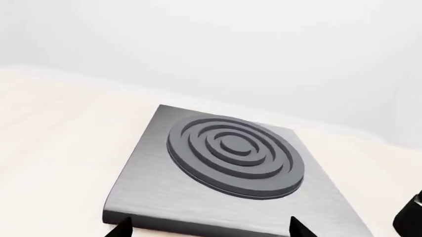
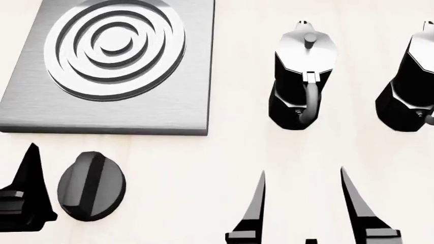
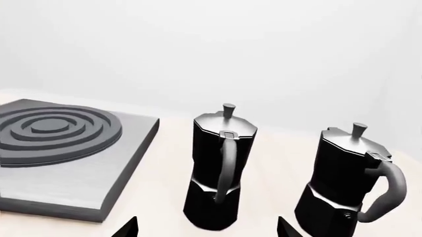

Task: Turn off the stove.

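The stove is a flat grey metal plate [image 2: 169,76] with a ring burner [image 2: 114,40], at the far left of the head view. Its black ridged knob [image 2: 91,185] lies apart on the table, just in front of the plate. My left gripper [image 1: 209,228] is open and empty, facing the plate's [image 1: 151,197] near edge. In the head view only one of its fingers [image 2: 30,185] shows, just left of the knob and apart from it. My right gripper [image 2: 302,172] is open and empty in front of the nearer moka pot; it also shows in the right wrist view [image 3: 207,227].
Two black-and-silver moka pots [image 2: 303,76] [image 2: 410,81] stand upright to the right of the plate, handles towards me; they also show in the right wrist view [image 3: 218,168] [image 3: 349,182]. A black shape [image 1: 410,221] sits at the left wrist view's edge. The light table [image 2: 217,162] carries everything.
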